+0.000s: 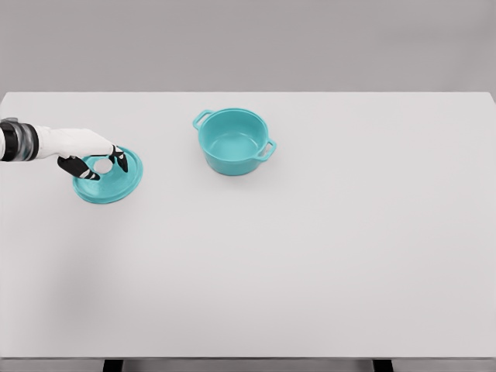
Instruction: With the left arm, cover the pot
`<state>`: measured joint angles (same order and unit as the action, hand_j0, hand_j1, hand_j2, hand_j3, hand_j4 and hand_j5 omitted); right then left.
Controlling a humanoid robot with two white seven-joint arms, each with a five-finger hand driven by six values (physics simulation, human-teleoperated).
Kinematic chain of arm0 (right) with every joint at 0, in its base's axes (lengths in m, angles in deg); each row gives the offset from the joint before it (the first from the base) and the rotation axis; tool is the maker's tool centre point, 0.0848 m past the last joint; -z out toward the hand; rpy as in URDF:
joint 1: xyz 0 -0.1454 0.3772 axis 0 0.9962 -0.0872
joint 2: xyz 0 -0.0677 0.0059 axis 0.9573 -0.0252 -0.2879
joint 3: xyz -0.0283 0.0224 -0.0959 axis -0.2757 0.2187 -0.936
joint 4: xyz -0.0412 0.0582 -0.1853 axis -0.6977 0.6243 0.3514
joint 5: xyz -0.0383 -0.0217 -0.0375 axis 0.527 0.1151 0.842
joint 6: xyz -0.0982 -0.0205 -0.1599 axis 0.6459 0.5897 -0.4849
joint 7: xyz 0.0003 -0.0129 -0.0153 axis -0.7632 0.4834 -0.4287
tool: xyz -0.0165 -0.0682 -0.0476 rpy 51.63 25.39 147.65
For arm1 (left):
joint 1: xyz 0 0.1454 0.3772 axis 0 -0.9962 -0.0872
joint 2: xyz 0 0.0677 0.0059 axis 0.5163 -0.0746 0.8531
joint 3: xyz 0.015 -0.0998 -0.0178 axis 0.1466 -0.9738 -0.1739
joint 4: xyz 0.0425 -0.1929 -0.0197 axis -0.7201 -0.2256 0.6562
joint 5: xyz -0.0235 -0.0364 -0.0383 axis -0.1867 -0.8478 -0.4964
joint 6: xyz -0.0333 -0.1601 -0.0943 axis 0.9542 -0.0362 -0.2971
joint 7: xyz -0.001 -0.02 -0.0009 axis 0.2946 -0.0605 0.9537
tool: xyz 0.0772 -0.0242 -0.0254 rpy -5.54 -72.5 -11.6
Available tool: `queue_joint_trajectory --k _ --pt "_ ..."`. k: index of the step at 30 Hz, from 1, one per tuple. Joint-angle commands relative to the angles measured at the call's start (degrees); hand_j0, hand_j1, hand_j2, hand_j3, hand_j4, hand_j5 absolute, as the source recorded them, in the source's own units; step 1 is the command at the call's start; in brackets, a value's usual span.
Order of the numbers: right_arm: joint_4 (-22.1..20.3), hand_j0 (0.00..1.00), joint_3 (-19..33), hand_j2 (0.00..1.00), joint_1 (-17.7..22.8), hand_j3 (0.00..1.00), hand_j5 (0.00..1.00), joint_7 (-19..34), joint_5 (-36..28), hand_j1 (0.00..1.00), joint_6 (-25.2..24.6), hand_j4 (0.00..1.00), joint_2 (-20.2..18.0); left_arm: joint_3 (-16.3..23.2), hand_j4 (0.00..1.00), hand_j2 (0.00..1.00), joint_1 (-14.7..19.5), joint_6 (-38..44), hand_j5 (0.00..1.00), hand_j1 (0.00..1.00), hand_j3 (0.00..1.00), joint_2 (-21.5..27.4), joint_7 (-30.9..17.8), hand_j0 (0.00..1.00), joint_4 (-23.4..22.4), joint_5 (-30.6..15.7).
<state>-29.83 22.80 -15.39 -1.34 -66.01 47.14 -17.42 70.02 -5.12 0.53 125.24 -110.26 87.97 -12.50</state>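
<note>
White table [310, 271], plain grey wall [248, 43] behind it

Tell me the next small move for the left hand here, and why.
Probably close the fingers on the knob and lift. The left hand sits over the teal lid, its dark fingertips on either side of the white knob; whether they grip it yet is unclear. The lid lies on the table, and the pot stands open to its right.

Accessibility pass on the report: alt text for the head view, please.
The left hand, reaching in from the left edge, has its fingers on either side of the knob of a teal lid lying on a white table. An open, empty teal pot stands uncovered to its right.
</note>
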Motion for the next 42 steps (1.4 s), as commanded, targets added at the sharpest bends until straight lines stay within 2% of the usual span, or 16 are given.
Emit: queue_joint_trajectory --k 1,2,4,12,17,19,26,37,42 --pt "0.0 1.0 -0.01 1.0 0.0 1.0 1.0 0.02 -0.02 1.0 0.01 1.0 -0.01 0.17 0.66 0.66 0.0 -0.34 0.66 0.66 0.66 0.0 -0.2 0.66 0.04 0.46" --pt "0.0 1.0 -0.01 1.0 0.0 1.0 1.0 0.02 -0.02 1.0 0.01 1.0 -0.01 0.17 0.66 0.66 0.0 -0.34 0.66 0.66 0.66 0.0 -0.2 0.66 0.04 0.55" --pt "0.0 1.0 -0.01 1.0 0.0 1.0 1.0 0.02 -0.02 1.0 0.01 1.0 -0.01 0.17 0.54 0.54 0.0 -0.34 0.54 0.54 0.54 0.0 -0.2 0.54 0.04 0.64" --pt "0.0 1.0 -0.01 1.0 0.0 1.0 1.0 0.02 -0.02 1.0 0.01 1.0 -0.01 0.17 0.45 0.45 -0.09 -0.42 0.45 0.45 0.45 0.0 -0.2 0.45 0.04 0.64" --pt "0.0 1.0 -0.01 1.0 0.0 1.0 1.0 0.02 -0.02 1.0 0.01 1.0 -0.01 0.17 0.44 0.44 0.44 -1.04 0.44 0.44 0.44 0.08 -0.2 0.44 0.04 0.55" --pt "0.0 1.0 -0.01 1.0 0.0 1.0 1.0 0.02 -0.02 1.0 0.01 1.0 -0.01 0.34 0.4 0.4 0.79 -1.3 0.4 0.4 0.4 0.0 -0.2 0.4 0.48 0.64" --pt "0.0 1.0 -0.01 1.0 0.0 1.0 1.0 0.02 -0.02 1.0 0.01 1.0 -0.01 0.34 0.4 0.4 3.34 -1.21 0.4 0.4 0.4 -0.09 -0.2 0.4 0.57 0.55" --pt "0.0 1.0 -0.01 1.0 0.0 1.0 1.0 0.02 -0.02 1.0 0.01 1.0 -0.01 0.43 0.4 0.4 8.17 -0.6 0.4 0.4 0.4 -4.22 -0.2 0.4 0.48 0.37" --pt "0.0 1.0 -0.01 1.0 0.0 1.0 1.0 0.02 -0.02 1.0 0.01 1.0 -0.01 0.43 0.4 0.4 10.11 -0.51 0.4 0.4 0.4 -7.65 -0.2 0.4 0.39 0.29"
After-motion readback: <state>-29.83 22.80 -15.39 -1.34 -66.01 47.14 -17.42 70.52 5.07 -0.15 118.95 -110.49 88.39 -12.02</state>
